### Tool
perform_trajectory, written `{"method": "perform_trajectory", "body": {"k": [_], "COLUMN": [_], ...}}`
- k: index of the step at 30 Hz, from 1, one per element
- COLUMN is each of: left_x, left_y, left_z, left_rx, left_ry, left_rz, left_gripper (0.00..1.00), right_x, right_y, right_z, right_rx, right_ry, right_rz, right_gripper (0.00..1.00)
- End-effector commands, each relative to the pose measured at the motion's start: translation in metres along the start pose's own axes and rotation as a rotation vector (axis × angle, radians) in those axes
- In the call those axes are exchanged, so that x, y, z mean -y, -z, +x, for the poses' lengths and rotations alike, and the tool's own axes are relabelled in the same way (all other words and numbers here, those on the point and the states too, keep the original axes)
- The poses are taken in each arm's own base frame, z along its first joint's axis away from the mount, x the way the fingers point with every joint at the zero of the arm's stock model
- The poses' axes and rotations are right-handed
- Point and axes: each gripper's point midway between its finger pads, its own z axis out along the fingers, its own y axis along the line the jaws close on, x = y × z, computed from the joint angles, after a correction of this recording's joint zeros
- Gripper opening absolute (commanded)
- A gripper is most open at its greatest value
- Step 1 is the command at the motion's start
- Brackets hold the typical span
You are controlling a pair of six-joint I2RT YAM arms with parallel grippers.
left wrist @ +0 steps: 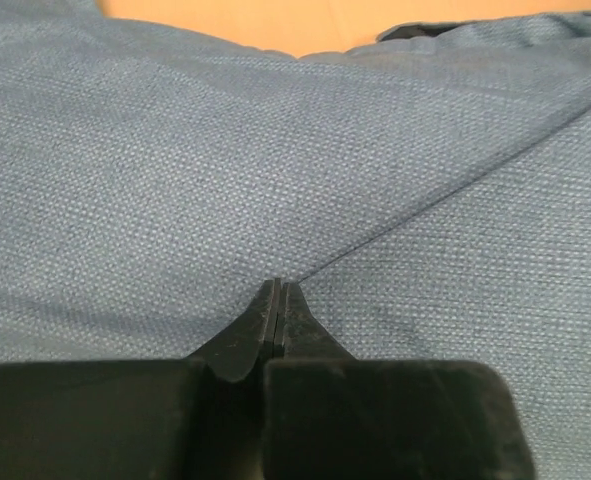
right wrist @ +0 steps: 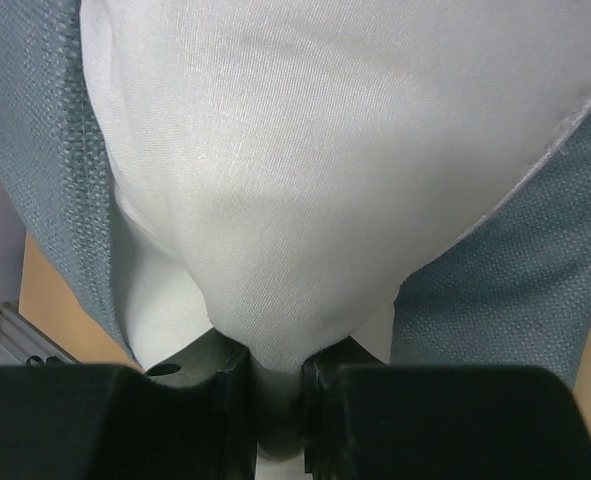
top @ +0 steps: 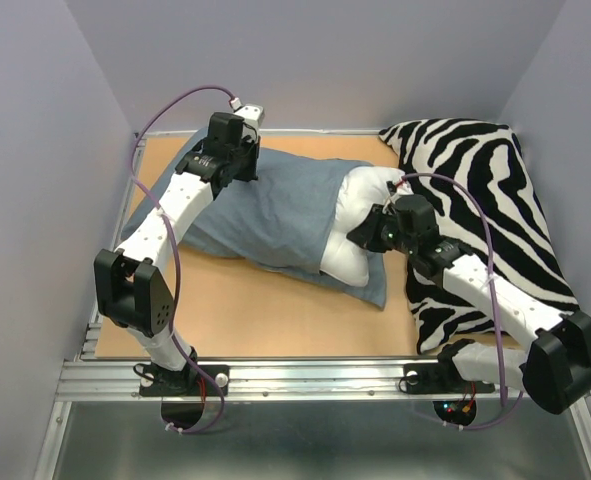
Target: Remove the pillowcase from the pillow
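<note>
The dusty-blue pillowcase [top: 265, 215] lies across the middle of the table with the white pillow [top: 360, 215] bulging out of its right, open end. My left gripper [top: 237, 170] is near the middle of the case's back edge. In the left wrist view its jaws [left wrist: 278, 287] are pressed together on the pillowcase [left wrist: 275, 150], and a crease runs from the tips. My right gripper [top: 365, 232] is shut on a bunch of the pillow [right wrist: 325, 170]; white cloth fills the gap between its fingers [right wrist: 275, 375]. Flaps of the pillowcase [right wrist: 505, 270] hang at both sides.
A black-and-white zebra-striped cushion [top: 485, 190] fills the right side of the table, under my right arm. Bare orange tabletop [top: 275, 315] shows in front of the pillowcase. Grey walls close in on the left, back and right.
</note>
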Motion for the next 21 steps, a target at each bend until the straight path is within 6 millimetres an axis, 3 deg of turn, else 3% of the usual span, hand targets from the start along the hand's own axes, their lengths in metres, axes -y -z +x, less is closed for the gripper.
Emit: {"method": "perform_trajectory", "body": {"k": [1,3,7,10,12,17,19,21], "left_x": [-0.03,-0.047,-0.087,-0.102,-0.076,-0.037,-0.019,-0.016], "left_y": [0.009,0.011,0.017,0.016,0.012,0.034,0.046,0.05], "left_z": [-0.013,-0.018,-0.03,-0.033,-0.036,-0.05,-0.054,-0.054], "left_rx": [0.035,0.051,0.099,0.112,0.108,0.212,0.255,0.26], "left_ry": [0.041,0.087,0.184,0.225,0.208,0.171,0.103,0.086], "left_rz": [-0.169,-0.252,-0.436,-0.475,-0.32,-0.092,0.021,0.036], "left_gripper": [0.0,0.0,0.0,0.0,0.0,0.54,0.65,0.65], "right_x": [-0.022,-0.025,-0.049,-0.052,-0.061,-0.053,-0.046,-0.041], "right_y": [0.015,0.019,0.049,0.068,0.078,0.059,0.05,0.046], "right_z": [-0.056,-0.068,-0.117,-0.138,-0.151,-0.129,-0.119,-0.117], "right_rx": [0.138,0.164,0.267,0.319,0.344,0.263,0.228,0.221], "right_ry": [0.051,0.052,0.061,0.079,0.096,0.115,0.123,0.133], "right_rz": [-0.001,0.014,0.026,0.068,0.059,0.06,0.07,0.085], "right_gripper": [0.01,0.0,0.0,0.0,0.01,0.0,0.01,0.01]}}
